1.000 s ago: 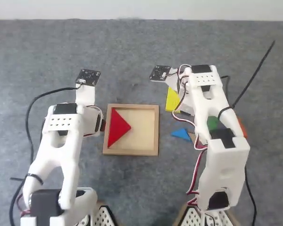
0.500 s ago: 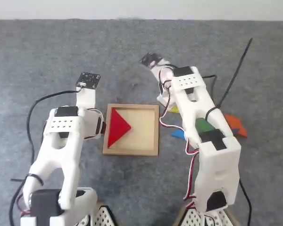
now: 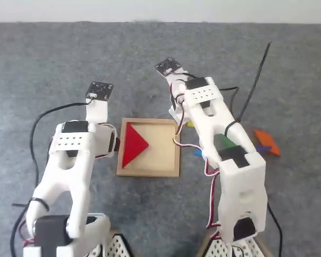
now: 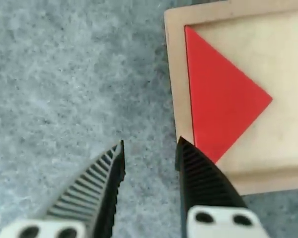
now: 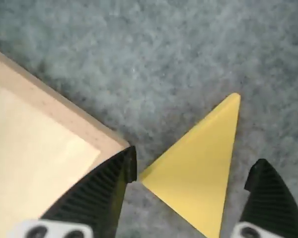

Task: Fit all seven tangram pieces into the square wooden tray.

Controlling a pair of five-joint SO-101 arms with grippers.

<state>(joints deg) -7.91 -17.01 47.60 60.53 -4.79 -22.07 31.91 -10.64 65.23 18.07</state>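
Note:
The square wooden tray [image 3: 149,172] lies between the two arms, with a red triangle [image 3: 132,143] in its left half. My left gripper [image 4: 150,144] hangs open at the tray's left rim [image 4: 171,74], one finger over the edge near the red triangle [image 4: 218,94]. Beside the tray's far right corner [image 5: 64,111], my right gripper [image 5: 194,161] is open, with the yellow triangle [image 5: 198,168] lying on the carpet between its fingers. From above, only a sliver of the yellow triangle [image 3: 190,124] shows under the right arm.
A blue piece [image 3: 198,152] peeks out just right of the tray, and a green piece [image 3: 224,141] shows under the right arm. Orange pieces [image 3: 266,140] lie farther right. Grey carpet covers the table; cables trail from both arms.
The right arm has swung left toward the tray's far right corner and now covers most of the yellow triangle. The left arm, tray and red triangle have stayed put.

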